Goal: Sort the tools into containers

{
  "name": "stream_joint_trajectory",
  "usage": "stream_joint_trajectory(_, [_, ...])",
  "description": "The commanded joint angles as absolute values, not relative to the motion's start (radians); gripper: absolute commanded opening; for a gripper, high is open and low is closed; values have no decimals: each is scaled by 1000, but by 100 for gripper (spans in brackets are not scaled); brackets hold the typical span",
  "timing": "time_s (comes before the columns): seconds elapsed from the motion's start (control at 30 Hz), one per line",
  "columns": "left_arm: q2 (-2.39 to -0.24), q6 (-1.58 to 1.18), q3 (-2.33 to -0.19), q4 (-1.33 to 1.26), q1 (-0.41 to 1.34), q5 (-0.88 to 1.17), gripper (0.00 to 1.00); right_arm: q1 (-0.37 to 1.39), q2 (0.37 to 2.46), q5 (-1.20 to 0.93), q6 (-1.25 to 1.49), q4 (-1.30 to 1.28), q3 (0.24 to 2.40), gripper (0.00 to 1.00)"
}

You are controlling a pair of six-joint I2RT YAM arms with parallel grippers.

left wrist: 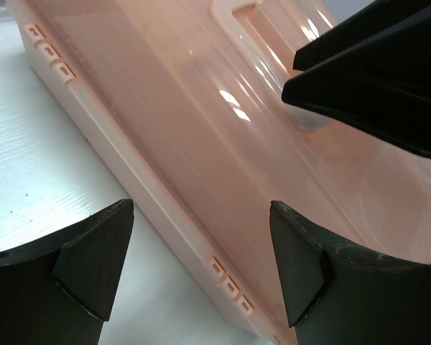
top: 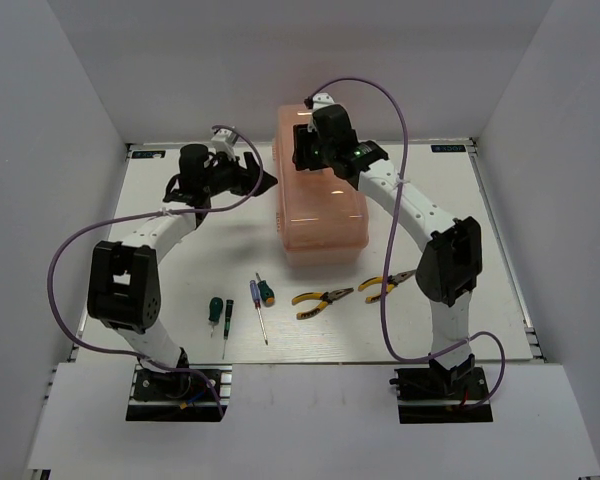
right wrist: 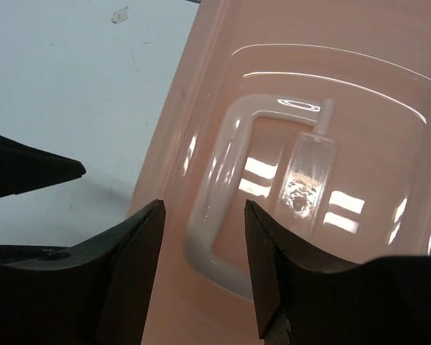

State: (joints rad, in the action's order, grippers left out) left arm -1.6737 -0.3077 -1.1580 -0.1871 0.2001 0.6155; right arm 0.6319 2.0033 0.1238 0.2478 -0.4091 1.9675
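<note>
The peach-pink toolbox (top: pixel 320 200) stands closed at the table's middle back. My left gripper (top: pixel 265 181) is open at its left side; in the left wrist view its jaws (left wrist: pixel 201 251) straddle the box's lower edge (left wrist: pixel 223 273). My right gripper (top: pixel 302 150) is open above the lid's far end, over the white handle (right wrist: pixel 223 237). Near the front lie two dark green screwdrivers, a blue screwdriver, a green screwdriver (top: pixel 261 297) and two yellow pliers (top: pixel 320 300) (top: pixel 385 286).
White walls enclose the table on three sides. Purple cables loop from both arms. The arm bases stand at the near edge.
</note>
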Motion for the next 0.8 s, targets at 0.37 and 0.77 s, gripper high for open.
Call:
stream_joint_trajectory(0.37, [-1729,-304,-1262,-178,232,637,78,630,2048,58,328,-443,1970,54])
stream_joint_trajectory(0.77, [-1804,-276,-1350,-112,259,657,48,578,2048,-124,466,-465,1950,33])
